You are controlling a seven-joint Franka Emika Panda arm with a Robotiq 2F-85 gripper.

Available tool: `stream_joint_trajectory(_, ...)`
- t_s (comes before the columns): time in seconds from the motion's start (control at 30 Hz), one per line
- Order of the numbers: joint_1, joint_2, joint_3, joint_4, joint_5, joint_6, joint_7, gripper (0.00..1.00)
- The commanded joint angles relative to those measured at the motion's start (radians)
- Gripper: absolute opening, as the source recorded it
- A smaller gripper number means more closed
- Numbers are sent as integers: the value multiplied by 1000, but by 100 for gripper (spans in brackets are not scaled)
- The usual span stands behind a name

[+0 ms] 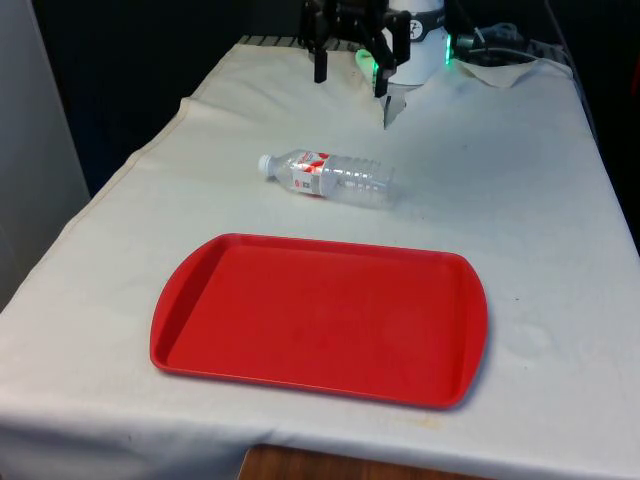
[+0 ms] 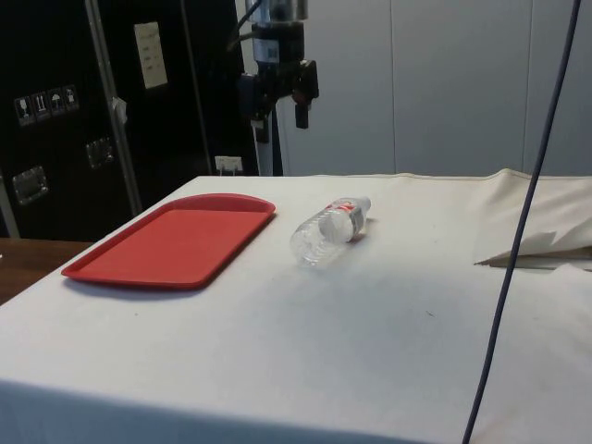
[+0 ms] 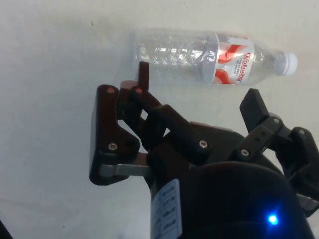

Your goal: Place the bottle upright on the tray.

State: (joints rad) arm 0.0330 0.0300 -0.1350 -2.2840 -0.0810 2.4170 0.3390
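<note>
Front view: bottle [image 1: 327,177] lying flat on cloth between gripper [image 1: 350,70] and red tray [image 1: 320,318], cap toward the front view's left.
Side view: gripper high above table, fingers spread, empty.
Wrist view: bottle's long axis roughly parallels finger gap; needs wrist turn.

Place: a lab or test room.
Signs: table [image 1: 520,180] draped in a white cloth, black curtains [image 1: 140,60], dark equipment cabinets [image 2: 55,120], hanging cable [image 2: 527,213].
</note>
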Motion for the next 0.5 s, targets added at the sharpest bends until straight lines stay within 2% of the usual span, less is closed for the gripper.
stream_joint_trajectory(0.0, 0, 0, 0, -1, -2, 0, 6, 100)
stream_joint_trajectory(0.07, -1, -3, -3, -6, -21, 6, 37, 100)
stream_joint_trajectory(0.27, -1, -4, -6, -8, -28, 6, 71, 100)
stream_joint_trajectory(0.3, 0, 0, -4, -3, -11, 0, 52, 100)
stream_joint_trajectory(0.33, -1, -4, -6, -8, -30, 6, 77, 100)
stream_joint_trajectory(0.47, -2, -4, -8, -10, -37, 6, 99, 100)
